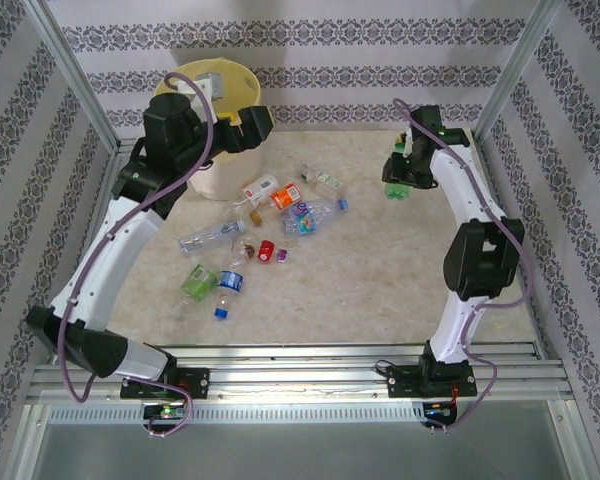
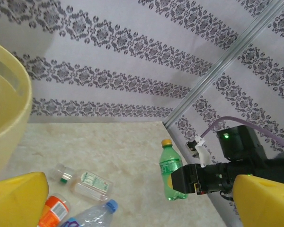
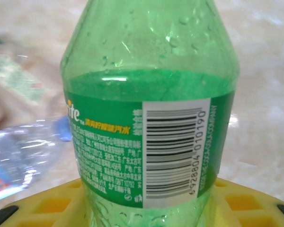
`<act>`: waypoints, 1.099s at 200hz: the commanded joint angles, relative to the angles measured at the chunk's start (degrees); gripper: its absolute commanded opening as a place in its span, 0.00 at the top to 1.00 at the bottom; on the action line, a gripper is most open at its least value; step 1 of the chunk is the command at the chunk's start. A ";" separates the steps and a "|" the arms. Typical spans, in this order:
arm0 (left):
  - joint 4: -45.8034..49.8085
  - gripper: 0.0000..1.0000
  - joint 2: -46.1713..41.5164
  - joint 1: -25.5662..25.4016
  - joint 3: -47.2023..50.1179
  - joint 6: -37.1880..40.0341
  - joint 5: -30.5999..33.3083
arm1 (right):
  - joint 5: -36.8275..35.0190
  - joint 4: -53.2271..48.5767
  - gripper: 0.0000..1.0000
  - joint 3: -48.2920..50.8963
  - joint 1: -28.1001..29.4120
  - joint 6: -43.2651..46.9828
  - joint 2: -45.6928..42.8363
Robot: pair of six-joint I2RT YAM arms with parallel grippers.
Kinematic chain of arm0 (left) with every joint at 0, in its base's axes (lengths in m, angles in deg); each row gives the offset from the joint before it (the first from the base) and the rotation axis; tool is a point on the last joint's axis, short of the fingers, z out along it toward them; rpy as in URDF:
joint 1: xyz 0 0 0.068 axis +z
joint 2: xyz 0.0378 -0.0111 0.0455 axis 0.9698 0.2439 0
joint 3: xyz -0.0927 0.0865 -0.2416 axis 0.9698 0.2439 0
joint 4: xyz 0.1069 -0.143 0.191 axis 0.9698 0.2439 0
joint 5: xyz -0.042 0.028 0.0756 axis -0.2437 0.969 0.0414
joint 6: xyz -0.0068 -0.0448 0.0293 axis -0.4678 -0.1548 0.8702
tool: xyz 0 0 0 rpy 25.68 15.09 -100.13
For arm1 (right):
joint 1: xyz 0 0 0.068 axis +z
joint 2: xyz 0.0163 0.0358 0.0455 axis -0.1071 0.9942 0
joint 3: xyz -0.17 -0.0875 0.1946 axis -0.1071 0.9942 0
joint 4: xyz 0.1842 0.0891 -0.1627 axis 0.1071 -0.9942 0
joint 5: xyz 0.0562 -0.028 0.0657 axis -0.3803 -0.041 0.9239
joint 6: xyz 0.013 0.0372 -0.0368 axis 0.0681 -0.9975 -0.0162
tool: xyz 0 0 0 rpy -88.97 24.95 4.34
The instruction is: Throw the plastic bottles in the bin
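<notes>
My right gripper (image 1: pixel 400 172) is shut on a green plastic bottle (image 1: pixel 394 188) with a yellow cap and holds it upright just above the table at the far right. In the right wrist view the green bottle (image 3: pixel 149 118) stands between the yellow pads (image 3: pixel 52 205) of my right gripper (image 3: pixel 146 210). My left gripper (image 1: pixel 252 126) hangs open with nothing in it beside the cream-white bin (image 1: pixel 195 85) with its yellow liner. The left wrist view has the bin (image 2: pixel 7 111) at left, the green bottle (image 2: pixel 169 163) in the right gripper (image 2: pixel 191 182), and my left gripper (image 2: pixel 142 196) spread wide.
Several plastic bottles lie in the middle of the table: an orange-labelled one (image 1: pixel 284 197), a blue-labelled one (image 1: pixel 310 216), a clear one (image 1: pixel 208 238), a second green one (image 1: pixel 198 283), a blue-capped one (image 1: pixel 228 286). Patterned walls and metal posts (image 1: pixel 505 85) close in the table.
</notes>
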 commanded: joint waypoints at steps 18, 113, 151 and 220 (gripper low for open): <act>2.37 0.02 6.28 -1.67 -7.97 -7.43 -2.28 | 7.29 6.42 0.70 3.60 5.94 -2.81 -8.22; 13.59 0.10 18.78 -4.34 -20.67 -10.18 -4.70 | 13.57 11.78 0.70 3.92 22.74 -1.84 -15.80; 17.77 0.12 19.91 -4.32 -21.11 -10.84 -0.39 | 15.16 11.86 0.70 3.14 25.92 -1.60 -16.26; 20.70 0.27 22.83 -4.32 -23.91 -12.17 -1.11 | 17.23 13.16 0.71 5.39 28.09 -0.83 -17.87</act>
